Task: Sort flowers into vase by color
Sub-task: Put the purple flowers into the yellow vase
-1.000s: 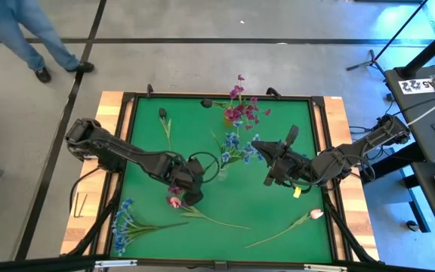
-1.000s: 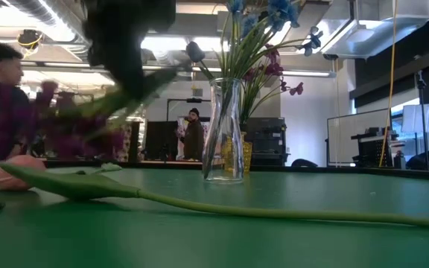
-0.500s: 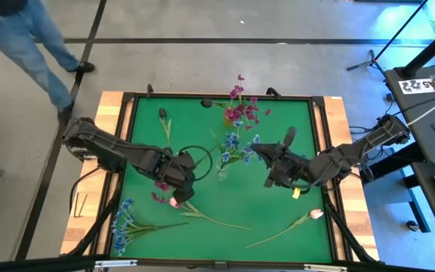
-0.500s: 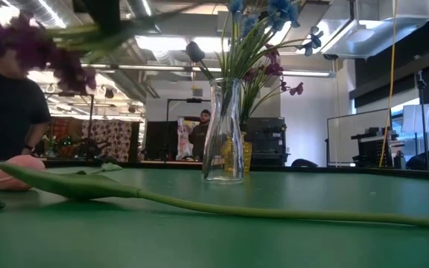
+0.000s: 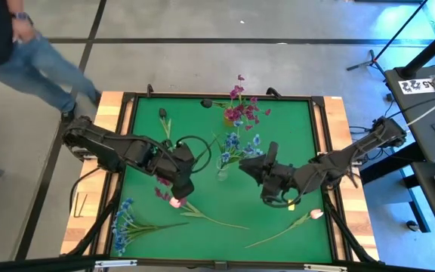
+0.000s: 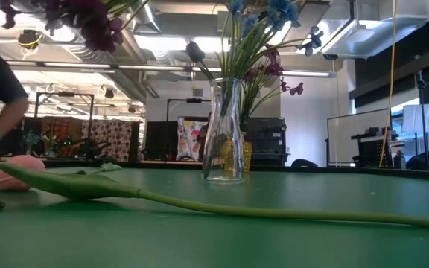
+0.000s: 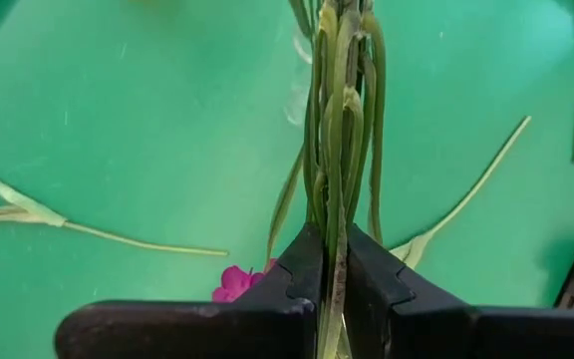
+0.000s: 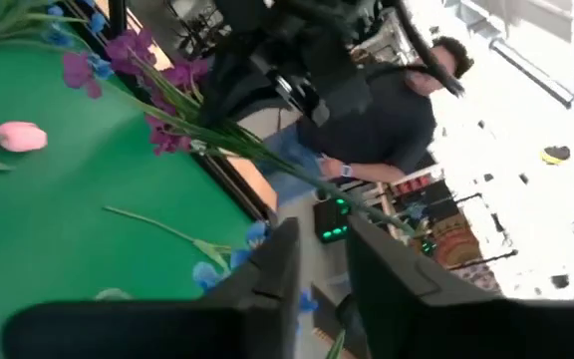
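Note:
My left gripper (image 5: 181,181) hangs above the green mat (image 5: 293,121), left of the glass vase (image 5: 222,174), shut on a magenta-purple spray (image 5: 161,193). Its blossoms (image 6: 88,18) show high in the low view. The vase holds blue flowers (image 5: 236,147). More magenta flowers (image 5: 240,112) stand behind it in a yellow vase (image 6: 238,155). My right gripper (image 5: 252,168) hovers open just right of the glass vase, holding nothing. A pink tulip (image 5: 174,202), a second tulip (image 5: 316,214) and a blue spray (image 5: 124,223) lie flat on the mat. My left gripper pinches the spray's bundle of green stems (image 7: 333,249) between its two fingers, close to the blossom end. It comes from above, slanting down. The bare stems (image 7: 342,90) reach on past the fingertips. The spray is lifted clear of the mat, its blossoms (image 8: 157,125) hanging beside the gripper.
One dark-budded stem lies near the mat's far edge. Wooden borders (image 5: 110,121) flank the mat. A person (image 5: 21,45) walks on the floor beyond the far left corner. A bare stretch of mat (image 5: 293,121) lies at the far right.
My left gripper has risen with the magenta-purple spray, which has left the mat and now hangs clear, its blossoms climbing to the top of the low view. My right gripper has swung a little toward the near edge and rolled.

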Action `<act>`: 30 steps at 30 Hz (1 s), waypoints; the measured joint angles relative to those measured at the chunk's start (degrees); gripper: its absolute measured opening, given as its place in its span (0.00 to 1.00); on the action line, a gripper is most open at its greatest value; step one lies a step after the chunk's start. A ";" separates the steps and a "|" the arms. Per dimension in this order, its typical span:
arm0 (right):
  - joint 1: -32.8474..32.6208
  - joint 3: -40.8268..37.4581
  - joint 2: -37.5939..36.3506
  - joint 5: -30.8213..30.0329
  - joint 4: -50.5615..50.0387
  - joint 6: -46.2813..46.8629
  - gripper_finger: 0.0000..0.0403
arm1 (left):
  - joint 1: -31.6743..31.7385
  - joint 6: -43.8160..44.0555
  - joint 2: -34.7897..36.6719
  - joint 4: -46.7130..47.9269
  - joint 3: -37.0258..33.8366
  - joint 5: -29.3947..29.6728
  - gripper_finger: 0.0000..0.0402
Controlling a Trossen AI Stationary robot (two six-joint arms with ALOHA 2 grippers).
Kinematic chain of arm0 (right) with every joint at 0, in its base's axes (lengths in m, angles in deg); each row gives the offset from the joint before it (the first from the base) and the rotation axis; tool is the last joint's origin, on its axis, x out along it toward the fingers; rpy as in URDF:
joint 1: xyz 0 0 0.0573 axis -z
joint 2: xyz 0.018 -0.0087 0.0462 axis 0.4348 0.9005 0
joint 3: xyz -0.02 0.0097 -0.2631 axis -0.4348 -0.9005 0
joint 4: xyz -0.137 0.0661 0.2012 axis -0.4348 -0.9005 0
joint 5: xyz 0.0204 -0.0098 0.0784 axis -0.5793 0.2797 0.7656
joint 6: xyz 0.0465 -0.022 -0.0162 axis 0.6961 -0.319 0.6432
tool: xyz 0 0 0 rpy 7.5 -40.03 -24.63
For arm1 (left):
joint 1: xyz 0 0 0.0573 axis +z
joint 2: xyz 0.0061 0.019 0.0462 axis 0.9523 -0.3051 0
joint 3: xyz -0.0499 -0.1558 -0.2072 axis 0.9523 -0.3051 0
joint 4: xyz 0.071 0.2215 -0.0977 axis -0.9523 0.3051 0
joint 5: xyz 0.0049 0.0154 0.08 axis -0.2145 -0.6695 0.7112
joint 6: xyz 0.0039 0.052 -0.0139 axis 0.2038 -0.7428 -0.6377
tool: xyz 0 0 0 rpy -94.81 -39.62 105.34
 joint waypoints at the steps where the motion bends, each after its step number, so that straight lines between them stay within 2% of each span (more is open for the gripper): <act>1: 0.28 0.00 0.65 -0.06 1.09 -0.75 0.26 | 0.20 -0.35 0.00 -0.04 0.32 -0.02 0.04; 5: 1.01 0.00 3.01 -0.04 5.55 -5.46 0.36 | 1.01 -1.28 0.00 -1.35 0.71 -0.65 0.04; 10: 2.82 0.00 5.98 1.59 9.08 -9.97 0.43 | 1.87 -2.43 0.00 -3.70 0.71 -2.70 0.04; 18: 5.38 0.00 10.02 2.55 12.70 -14.29 0.44 | 1.86 -7.12 0.00 -10.89 0.71 -6.81 0.04; 30: 5.47 0.00 11.40 3.15 14.74 -16.83 0.45 | 2.59 -7.36 -0.02 -10.38 0.71 -4.22 0.04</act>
